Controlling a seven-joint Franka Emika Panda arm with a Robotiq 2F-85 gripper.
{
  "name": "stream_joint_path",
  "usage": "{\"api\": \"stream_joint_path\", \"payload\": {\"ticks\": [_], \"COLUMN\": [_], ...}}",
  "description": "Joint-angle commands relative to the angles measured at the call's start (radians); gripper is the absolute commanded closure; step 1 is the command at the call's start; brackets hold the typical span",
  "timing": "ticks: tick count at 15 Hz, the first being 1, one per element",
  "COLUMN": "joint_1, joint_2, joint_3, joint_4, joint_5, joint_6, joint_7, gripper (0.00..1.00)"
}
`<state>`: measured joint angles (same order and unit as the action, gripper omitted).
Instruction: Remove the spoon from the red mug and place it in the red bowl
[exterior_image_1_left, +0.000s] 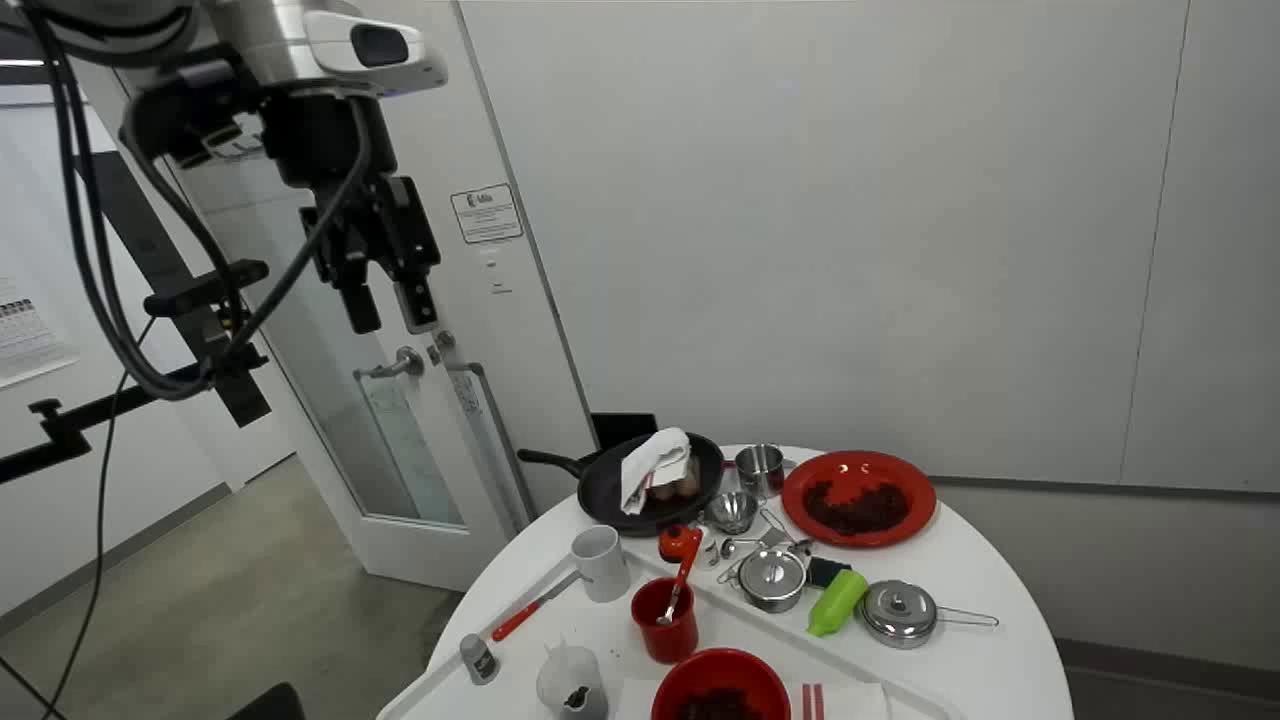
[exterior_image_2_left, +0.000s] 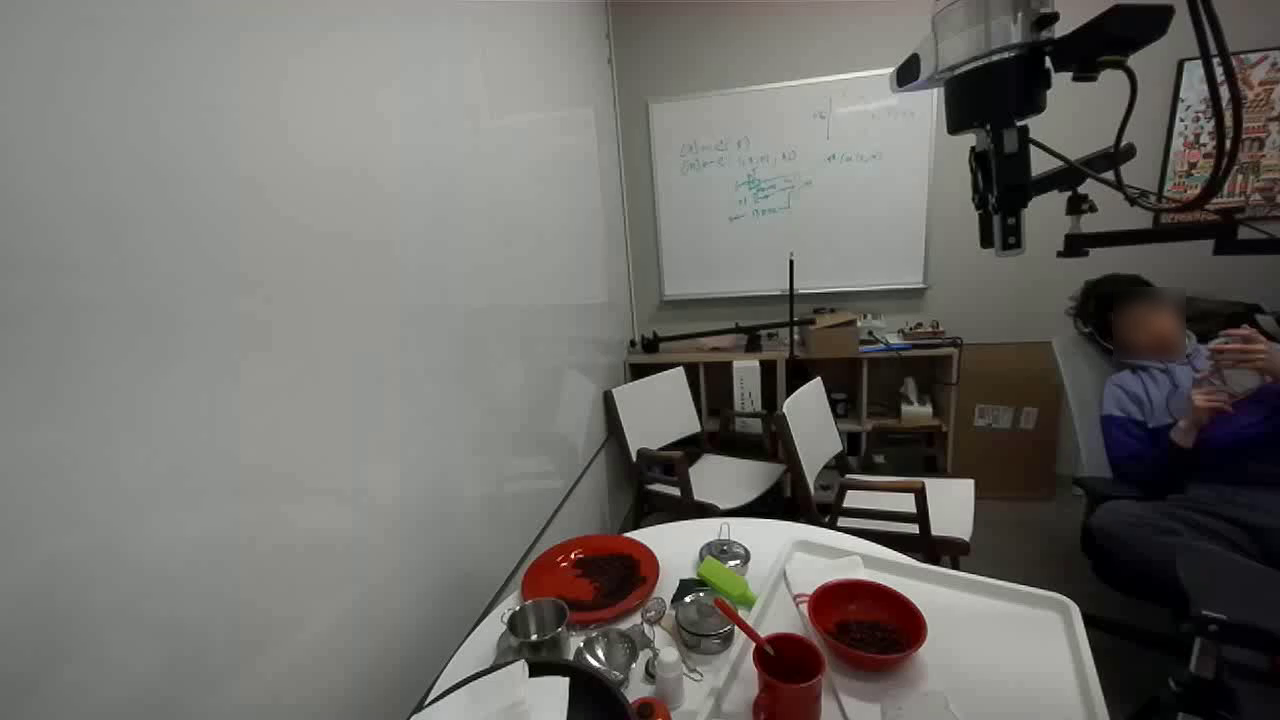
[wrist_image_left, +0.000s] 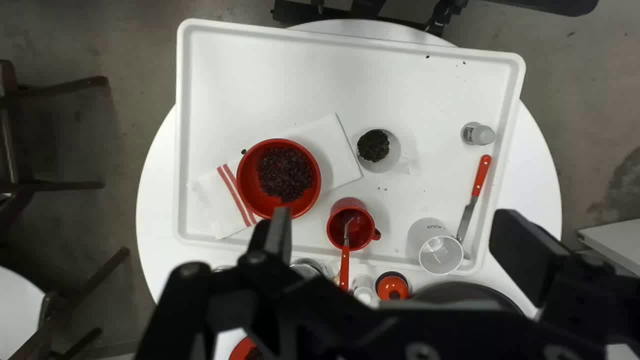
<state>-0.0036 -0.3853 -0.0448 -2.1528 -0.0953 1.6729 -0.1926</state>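
I log my claw (exterior_image_1_left: 392, 318) as black. Bench (wrist_image_left: 155, 215) and tray (wrist_image_left: 400, 90): plain white. Mug (exterior_image_1_left: 665, 637): plain red. Spoon (wrist_image_left: 345, 262): red handle, silvery metal. Bowl (wrist_image_left: 248, 184): red, contents (wrist_image_left: 285, 174) dark brown. Cloth (wrist_image_left: 338, 155): white, red stripes. Plate (exterior_image_1_left: 805, 480): red. Bottle (exterior_image_1_left: 838, 603): bright green. Pan (exterior_image_1_left: 604, 487): black, like my claw. Knife (wrist_image_left: 479, 182): red handle, grey blade.

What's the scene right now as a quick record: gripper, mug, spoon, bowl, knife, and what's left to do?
gripper: open, holding nothing, raised above the tableware
red mug: upright on the tray
spoon: metal end inside the red mug, red handle leaning out past the rim
red bowl: on a red-striped cloth on the tray, small dark pieces inside
knife: red-handled, on the tray
left to do: move spoon to red bowl
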Motion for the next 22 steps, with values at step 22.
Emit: {"api": "stream_joint_path", "payload": {"ticks": [22], "joint_1": [-0.017], "joint_2": [0.427], "joint_3": [-0.048], "joint_4": [0.113], "joint_5": [0.036], "joint_6": [0.276], "joint_7": [-0.166], "gripper": [0.00]}}
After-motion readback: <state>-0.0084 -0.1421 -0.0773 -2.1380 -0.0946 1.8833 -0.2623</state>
